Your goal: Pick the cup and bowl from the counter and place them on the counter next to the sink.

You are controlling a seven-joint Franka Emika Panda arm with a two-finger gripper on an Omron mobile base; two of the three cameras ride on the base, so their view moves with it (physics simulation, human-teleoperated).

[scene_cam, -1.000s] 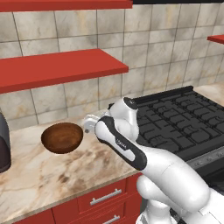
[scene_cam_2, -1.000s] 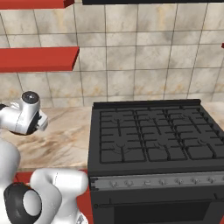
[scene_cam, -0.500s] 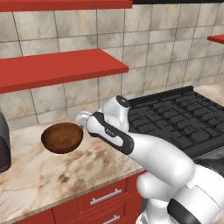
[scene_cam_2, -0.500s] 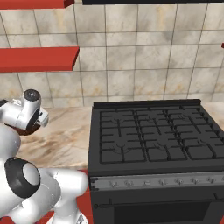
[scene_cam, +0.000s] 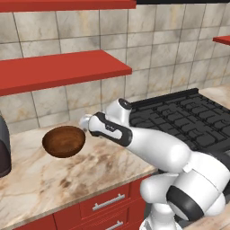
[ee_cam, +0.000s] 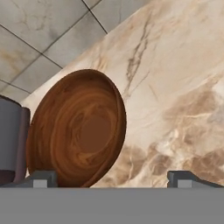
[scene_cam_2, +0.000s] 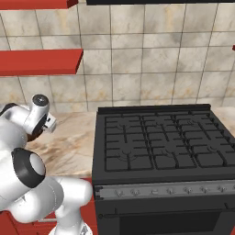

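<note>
Resting on marbled counter point(scene_cam: 67, 179), bowl point(scene_cam: 64, 141); beside the counter, stove point(scene_cam_2: 160, 142)

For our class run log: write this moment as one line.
phase: approach | gripper: open, empty | target: bowl on counter, untouched

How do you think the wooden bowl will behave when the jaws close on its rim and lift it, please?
The bowl looks like solid turned wood, so probably stiff and unlikely to break. It is shallow and wide, so a one-sided rim grip may let it tilt. Its smooth, rounded wall could slip on the marbled counter if nudged before the jaws close.
</note>
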